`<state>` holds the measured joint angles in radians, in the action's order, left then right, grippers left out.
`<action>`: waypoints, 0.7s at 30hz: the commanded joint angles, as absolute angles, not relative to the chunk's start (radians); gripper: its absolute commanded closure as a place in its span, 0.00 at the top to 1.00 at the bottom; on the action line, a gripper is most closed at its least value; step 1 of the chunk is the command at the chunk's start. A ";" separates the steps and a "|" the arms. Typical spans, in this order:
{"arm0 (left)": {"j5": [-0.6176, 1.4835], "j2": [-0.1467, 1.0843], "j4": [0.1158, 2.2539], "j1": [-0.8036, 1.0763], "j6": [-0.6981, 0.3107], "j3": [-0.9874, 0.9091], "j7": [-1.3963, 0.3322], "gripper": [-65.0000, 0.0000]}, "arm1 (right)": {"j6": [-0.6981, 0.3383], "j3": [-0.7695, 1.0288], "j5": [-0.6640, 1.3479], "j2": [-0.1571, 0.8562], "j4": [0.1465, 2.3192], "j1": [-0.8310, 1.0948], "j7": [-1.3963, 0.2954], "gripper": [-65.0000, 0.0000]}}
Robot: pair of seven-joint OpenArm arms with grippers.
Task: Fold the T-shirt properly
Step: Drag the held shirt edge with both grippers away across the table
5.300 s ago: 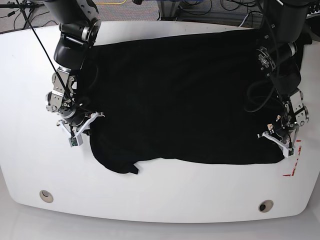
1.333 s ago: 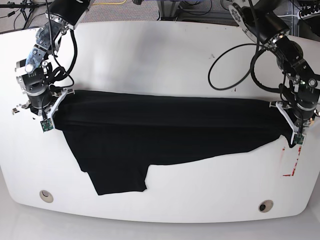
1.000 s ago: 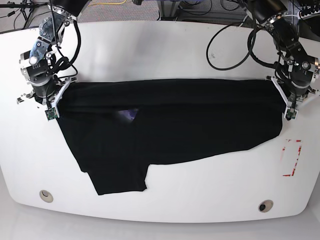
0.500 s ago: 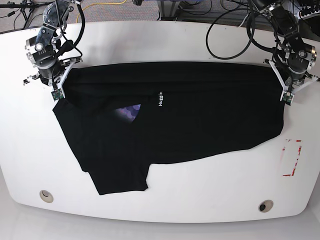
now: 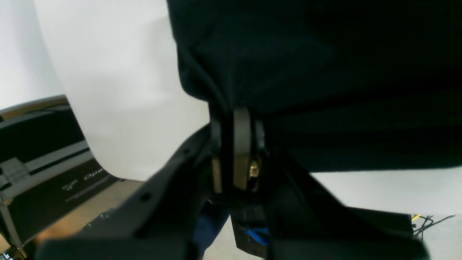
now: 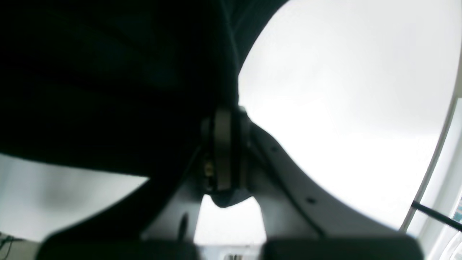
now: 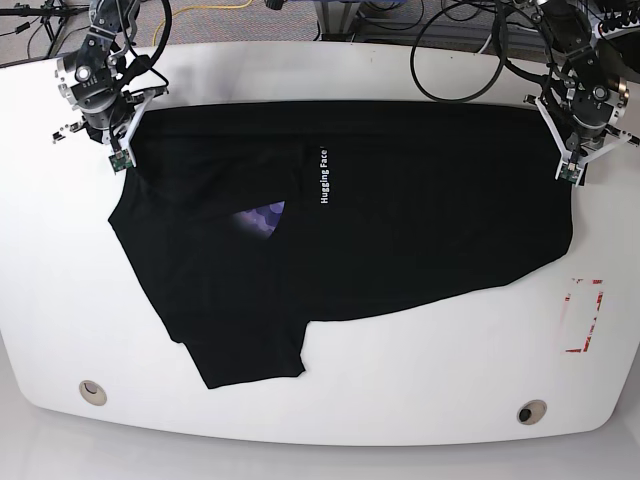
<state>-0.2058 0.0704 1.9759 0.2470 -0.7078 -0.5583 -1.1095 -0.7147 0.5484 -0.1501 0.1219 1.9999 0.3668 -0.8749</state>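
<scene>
1. T-shirt point(image 7: 400, 200) now spread across most of the worktop point(image 7: 330, 420), top edge pulled to just short of the far rim; half a second ago that edge lay a little nearer the middle, and a second ago nearer still.
2. Dragged away from the camera by both arms together, far edge held up above the white surface, only the near part lying on it.
3. Left gripper point(image 7: 572, 150) pressed together, pinching the far corner of the cloth on the base view's right; in the left wrist view, cloth seen clamped between the pads point(image 5: 241, 144).
4. Right gripper point(image 7: 112, 138) likewise pressed together on the opposite far corner; in the right wrist view, black fabric bunched at the fingertips point(image 6: 222, 159).
5. More of the white lettering point(image 7: 323, 175) exposed than half a second ago, plus a patch of purple print point(image 7: 265, 218) where a layer has peeled back.
6. Near side not tidy: one flap point(image 7: 250, 350) hanging toward the front edge at lower left, hem on the right running slantwise.
7. Probable meaning: a flattening or repositioning pull, not yet a finished fold; cloth lies doubled in part, with the upper layer sliding off the lower.
8. Likely need next: release at the far edge, then fresh grasps on the loose near flap to square the shape.
</scene>
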 commanded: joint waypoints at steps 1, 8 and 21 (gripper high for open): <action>-0.232 0.087 1.989 0.254 -0.698 -0.565 -1.109 0.01 | -0.698 0.556 -0.165 0.134 2.015 0.386 -0.875 0.00; -0.232 0.107 1.988 0.292 -0.698 -0.564 -1.107 0.01 | -0.698 0.585 -0.165 0.120 2.012 0.430 -0.877 0.00; -0.232 0.107 1.988 0.338 -0.698 -0.561 -1.109 0.35 | -0.698 0.631 -0.165 0.088 2.000 0.460 -0.877 0.42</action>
<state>-0.2127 0.0906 1.9717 0.3420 -0.7078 -0.5518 -1.1076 -0.7101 0.6228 -0.1528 0.0784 1.9812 0.4473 -0.8768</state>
